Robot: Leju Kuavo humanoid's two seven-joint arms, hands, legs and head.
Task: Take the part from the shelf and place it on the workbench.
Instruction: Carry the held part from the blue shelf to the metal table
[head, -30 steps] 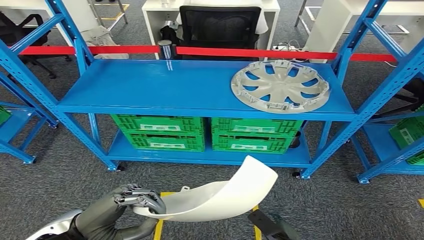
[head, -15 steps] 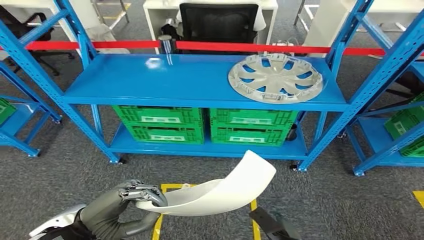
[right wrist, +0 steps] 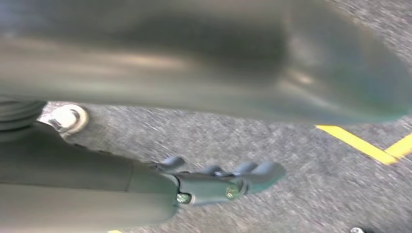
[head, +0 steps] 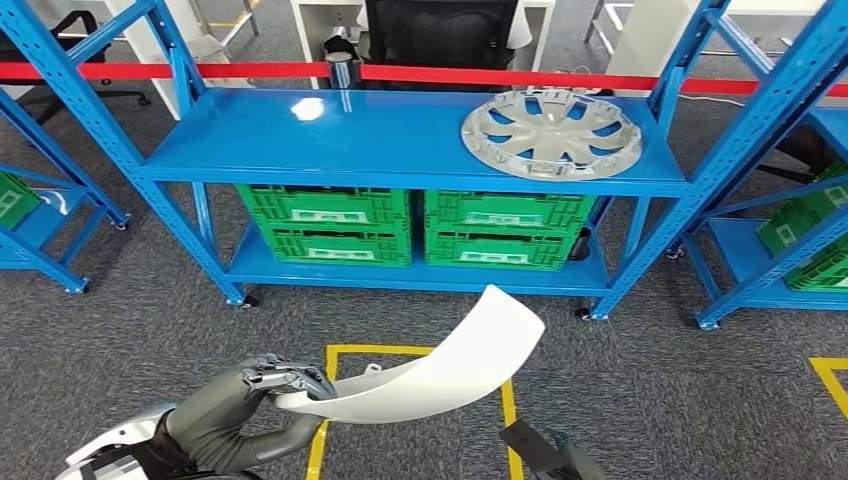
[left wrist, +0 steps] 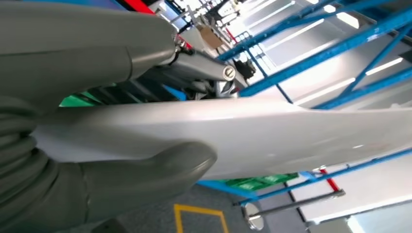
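Note:
My left hand grips one end of a long, curved white part low in the head view, above the grey floor and well clear of the blue shelf. The part arcs up and to the right. In the left wrist view the white part lies across the picture, with the thick grey thumb pressed on it. My right hand hangs low beside the part and holds nothing. In the right wrist view its dark fingers stretch out over the carpet.
A silver wheel cover lies on the shelf's upper level at the right. Green crates fill the lower level. More blue racks stand at both sides. Yellow floor tape frames a square under the part. A red barrier runs behind the shelf.
The whole view has shifted: the shelf now sits higher and farther off, and more floor with yellow tape shows. My left hand keeps its hold on the white part.

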